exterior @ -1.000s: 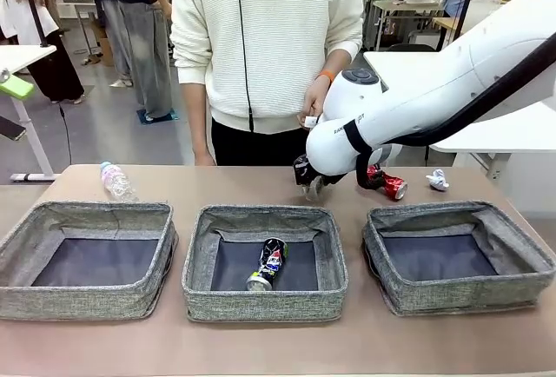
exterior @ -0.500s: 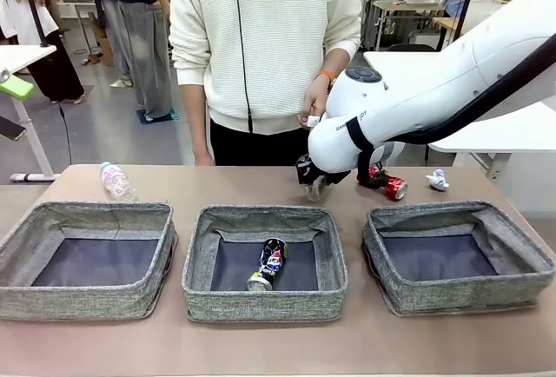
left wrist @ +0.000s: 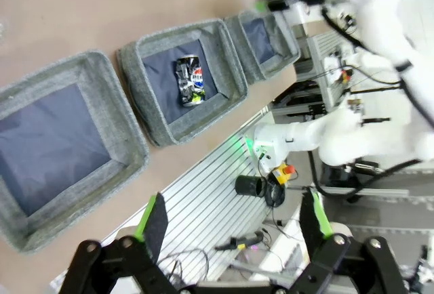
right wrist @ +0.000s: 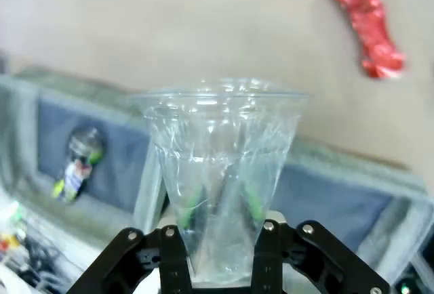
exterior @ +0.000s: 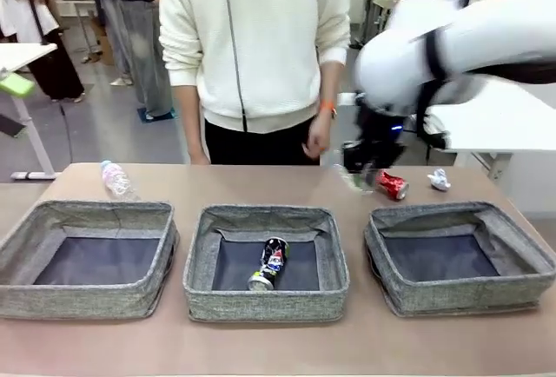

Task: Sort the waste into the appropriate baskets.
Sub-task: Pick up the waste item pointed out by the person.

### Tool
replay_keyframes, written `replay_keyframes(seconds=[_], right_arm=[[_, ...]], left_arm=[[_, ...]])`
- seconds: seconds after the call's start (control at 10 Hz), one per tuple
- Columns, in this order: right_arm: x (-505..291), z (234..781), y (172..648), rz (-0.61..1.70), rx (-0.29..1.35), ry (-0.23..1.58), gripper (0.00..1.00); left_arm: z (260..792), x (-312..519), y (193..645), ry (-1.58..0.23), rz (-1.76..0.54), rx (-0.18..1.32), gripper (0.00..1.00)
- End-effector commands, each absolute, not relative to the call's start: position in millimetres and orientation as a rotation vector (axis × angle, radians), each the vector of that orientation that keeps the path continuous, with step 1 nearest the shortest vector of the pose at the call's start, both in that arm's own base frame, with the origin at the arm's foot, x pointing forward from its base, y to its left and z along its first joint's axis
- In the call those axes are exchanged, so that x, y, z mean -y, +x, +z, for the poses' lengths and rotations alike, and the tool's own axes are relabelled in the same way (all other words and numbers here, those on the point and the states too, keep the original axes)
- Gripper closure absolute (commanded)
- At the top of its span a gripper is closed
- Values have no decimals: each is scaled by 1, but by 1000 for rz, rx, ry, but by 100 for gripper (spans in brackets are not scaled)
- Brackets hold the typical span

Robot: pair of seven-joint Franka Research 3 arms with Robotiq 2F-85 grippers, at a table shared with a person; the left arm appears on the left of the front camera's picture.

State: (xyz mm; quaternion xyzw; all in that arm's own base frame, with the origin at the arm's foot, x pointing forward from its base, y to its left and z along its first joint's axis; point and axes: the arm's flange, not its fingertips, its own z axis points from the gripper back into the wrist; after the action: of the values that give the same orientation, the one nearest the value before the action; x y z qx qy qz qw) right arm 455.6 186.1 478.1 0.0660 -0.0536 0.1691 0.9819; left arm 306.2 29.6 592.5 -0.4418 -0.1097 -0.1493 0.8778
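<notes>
Clear plastic cup [right wrist: 220,138] stands pinched at its lower part by the right gripper [right wrist: 222,202], whose green pads show through the wall in the right wrist view. The front view blurs that gripper, and the cup there is barely made out, just beside the crushed red can [exterior: 393,186]. The dark printed can [exterior: 269,264] lies in the middle basket [exterior: 332,255]. The left gripper [left wrist: 234,216] hangs spread and empty beyond the table [left wrist: 81,9] edge.

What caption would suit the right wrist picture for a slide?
Right pincer holding a clear plastic cup, with grey baskets and a crushed red can on the table beyond.
</notes>
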Motion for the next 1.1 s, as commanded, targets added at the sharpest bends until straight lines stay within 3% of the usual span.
replay_keyframes(seconds=[0.0,0.1,0.2,0.3,0.4,0.6,0.8,0.9,1.0], right_arm=[[-174,537,357,409,306,200,71],[-184,541,328,403,406,193,71],[-186,533,326,366,401,235,71],[-169,503,365,322,302,350,71],[-183,564,330,392,354,182,71],[-207,537,337,264,381,245,70],[-287,600,348,208,387,261,70],[-323,640,354,4,404,268,70],[-358,675,353,-37,389,269,70]], left_arm=[[593,-32,305,-934,-330,236,0],[593,-32,305,-934,-330,236,0],[593,-32,305,-934,-330,236,0],[593,-32,305,-934,-330,236,0],[593,-32,305,-934,-330,236,0],[593,-32,305,-934,-330,236,0],[593,-32,305,-934,-330,236,0],[593,-32,305,-934,-330,236,0],[593,-32,305,-934,-330,236,0]])
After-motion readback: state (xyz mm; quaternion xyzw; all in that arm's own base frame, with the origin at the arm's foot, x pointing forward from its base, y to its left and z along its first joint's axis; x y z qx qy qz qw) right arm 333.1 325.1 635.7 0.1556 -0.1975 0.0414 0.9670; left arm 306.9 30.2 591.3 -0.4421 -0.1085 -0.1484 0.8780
